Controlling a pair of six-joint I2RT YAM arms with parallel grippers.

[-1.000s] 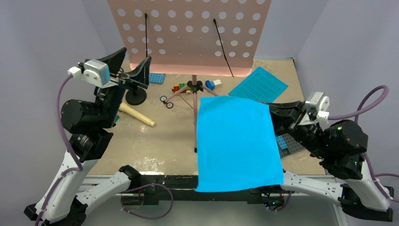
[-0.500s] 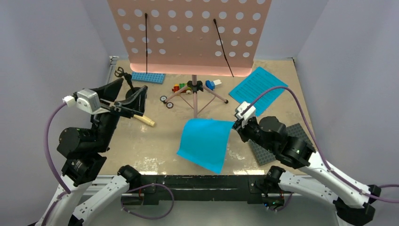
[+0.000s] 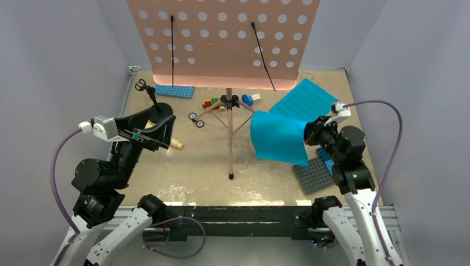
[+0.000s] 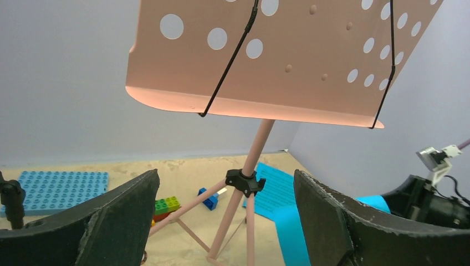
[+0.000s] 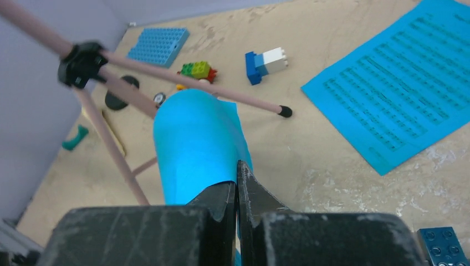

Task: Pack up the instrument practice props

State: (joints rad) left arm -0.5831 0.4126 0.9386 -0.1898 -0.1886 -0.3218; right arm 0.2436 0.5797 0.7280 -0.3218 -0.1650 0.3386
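The pink music stand rises on its tripod at mid-table, with its hole-dotted board at the back. My right gripper is shut on the edge of a cyan sheet-music page, which hangs curled above the table right of the tripod. A second cyan page lies flat at the back right. My left gripper stands open and empty left of the tripod, facing it. It partly covers the cream microphone. The black mic stand is just behind it.
A blue baseplate lies at the back left and a grey baseplate at the front right under my right arm. Coloured bricks, a blue-white brick and small wheels sit around the tripod's legs.
My right gripper carried the cyan page from the front centre to the right and further back. My left arm drew back towards the front left, and its jaws opened wider.
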